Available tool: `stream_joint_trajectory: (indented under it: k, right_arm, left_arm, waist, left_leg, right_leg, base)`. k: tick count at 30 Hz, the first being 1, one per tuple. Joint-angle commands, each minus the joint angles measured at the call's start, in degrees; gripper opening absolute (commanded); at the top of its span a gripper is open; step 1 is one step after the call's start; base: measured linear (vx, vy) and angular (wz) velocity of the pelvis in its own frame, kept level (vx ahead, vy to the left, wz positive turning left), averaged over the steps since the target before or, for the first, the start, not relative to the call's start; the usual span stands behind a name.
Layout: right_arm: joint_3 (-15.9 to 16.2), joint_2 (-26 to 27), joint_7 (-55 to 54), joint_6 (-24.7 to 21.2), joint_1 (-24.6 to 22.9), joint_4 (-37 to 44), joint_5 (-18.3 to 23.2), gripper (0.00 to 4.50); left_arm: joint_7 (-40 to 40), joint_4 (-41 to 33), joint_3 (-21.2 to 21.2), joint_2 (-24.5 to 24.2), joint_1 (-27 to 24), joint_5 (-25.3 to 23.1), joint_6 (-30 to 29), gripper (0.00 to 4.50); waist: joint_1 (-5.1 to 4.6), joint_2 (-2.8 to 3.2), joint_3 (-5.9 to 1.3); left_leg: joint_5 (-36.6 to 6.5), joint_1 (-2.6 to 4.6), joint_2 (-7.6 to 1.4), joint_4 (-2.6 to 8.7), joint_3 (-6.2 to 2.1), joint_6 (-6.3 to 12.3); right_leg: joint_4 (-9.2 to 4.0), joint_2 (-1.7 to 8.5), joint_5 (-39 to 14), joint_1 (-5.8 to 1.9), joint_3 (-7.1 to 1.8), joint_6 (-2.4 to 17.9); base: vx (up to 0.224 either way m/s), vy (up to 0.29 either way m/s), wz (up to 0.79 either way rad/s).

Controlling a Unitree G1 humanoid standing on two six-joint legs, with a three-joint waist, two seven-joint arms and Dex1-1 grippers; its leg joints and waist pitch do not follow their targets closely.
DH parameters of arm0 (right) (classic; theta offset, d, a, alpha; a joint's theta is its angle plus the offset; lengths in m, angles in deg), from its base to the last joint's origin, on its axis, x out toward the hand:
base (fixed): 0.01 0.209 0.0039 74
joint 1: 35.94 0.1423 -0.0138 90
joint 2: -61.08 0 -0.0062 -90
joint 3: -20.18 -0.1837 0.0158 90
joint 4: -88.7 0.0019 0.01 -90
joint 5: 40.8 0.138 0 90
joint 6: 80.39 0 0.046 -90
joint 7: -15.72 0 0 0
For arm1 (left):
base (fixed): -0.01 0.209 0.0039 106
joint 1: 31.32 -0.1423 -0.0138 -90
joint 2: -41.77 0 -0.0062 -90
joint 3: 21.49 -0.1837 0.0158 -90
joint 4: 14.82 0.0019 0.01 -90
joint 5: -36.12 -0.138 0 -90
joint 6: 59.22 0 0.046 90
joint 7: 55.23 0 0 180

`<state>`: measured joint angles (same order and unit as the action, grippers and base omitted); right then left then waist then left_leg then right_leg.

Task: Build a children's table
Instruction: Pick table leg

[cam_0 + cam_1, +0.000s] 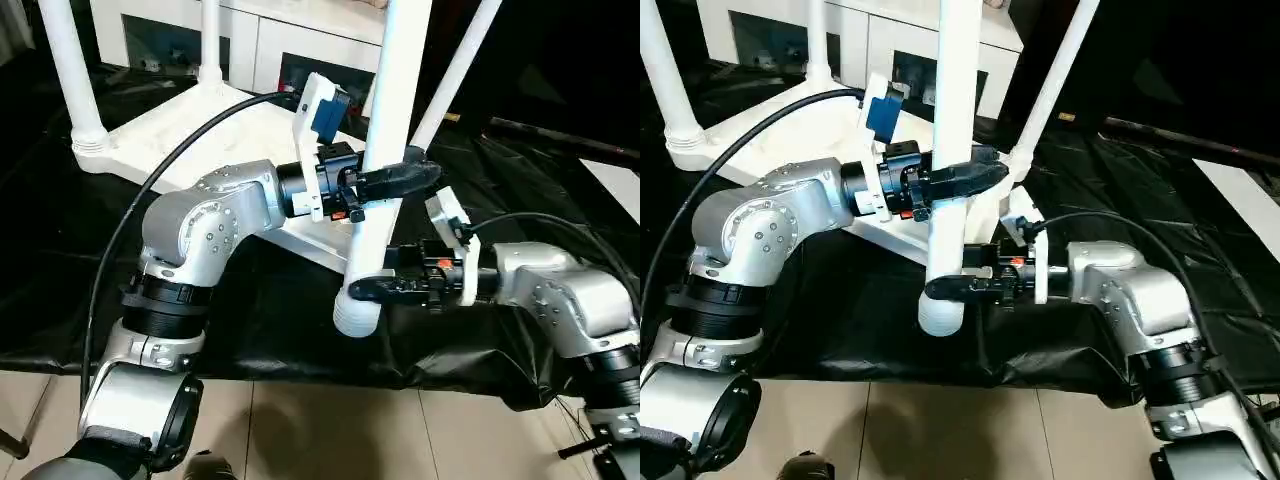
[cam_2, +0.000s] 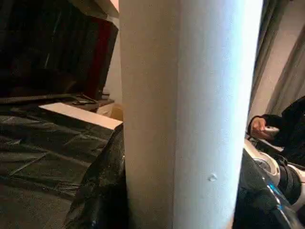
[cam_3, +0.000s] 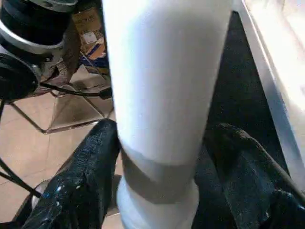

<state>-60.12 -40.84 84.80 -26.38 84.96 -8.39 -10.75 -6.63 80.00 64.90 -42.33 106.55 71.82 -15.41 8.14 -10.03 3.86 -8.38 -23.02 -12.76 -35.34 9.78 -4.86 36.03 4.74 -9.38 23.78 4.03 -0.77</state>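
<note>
white square plastic tabletop [image 1: 190, 125] lies upside down on the black sheet [image 1: 60, 230], three long white tapered tube legs [image 1: 70, 70] standing in its corners. i'm seating the fourth white leg [image 1: 385, 130] at the near corner: left gripper [image 1: 395, 178] clamps it high, right gripper [image 1: 375, 288] straddles it low, fingers [image 3: 81, 186] looking slack. i'd keep it plumb, regrip low, then press straight down. near socket hidden behind the leg's foot, so can't confirm it's seated

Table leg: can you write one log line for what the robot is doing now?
left gripper: around table leg | right gripper: around leg, lower | tabletop: upside down, three legs in
</note>
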Motion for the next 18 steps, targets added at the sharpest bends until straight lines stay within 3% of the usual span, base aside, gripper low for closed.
stream_joint_trajectory:
  k: [1, 7, 18]
  right_arm:
    - [0.0, -0.6, -0.2, 0.6, 0.5, -0.4, -0.6, 3.09]
    - [-0.2, 0.5, -0.1, 0.7, 0.5, -1.1, -0.6, 3.09]
    - [-0.8, 1.1, 0.5, 0.3, 0.5, -1.6, -0.3, 2.19]
  left_arm:
    - [0.6, -0.2, -1.1, 0.7, 1.5, 0.1, 0.6, 1.79]
    - [0.4, 0.0, -1.2, 1.2, 1.2, -0.2, 0.8, 1.79]
    - [0.2, -0.6, -1.5, 0.8, 0.8, -0.7, 1.2, 1.79]
  waist:
    - [-0.29, 0.87, -4.22]
    - [-0.34, 0.67, -4.24]
    - [-0.33, 0.55, -4.16]
  left_leg:
    - [-17.4, 1.64, -0.8, 4.59, -0.21, -5.06]
    - [-16.9, 1.65, -0.79, 4.56, -0.13, -4.86]
    - [-17.2, 1.62, -0.8, 4.57, -0.18, -4.8]
  right_leg:
    - [-4.72, 3.4, -21.1, -2.2, -1.71, 6.3]
    - [-4.69, 3.37, -20.5, -2.21, -1.73, 6.5]
    - [-4.86, 3.49, -22.4, -2.15, -1.72, 5.8]
  base:
    - [0.0, 0.0, 0.0]
    - [0.0, 0.0, 0.0]
    - [0.0, 0.0, 0.0]
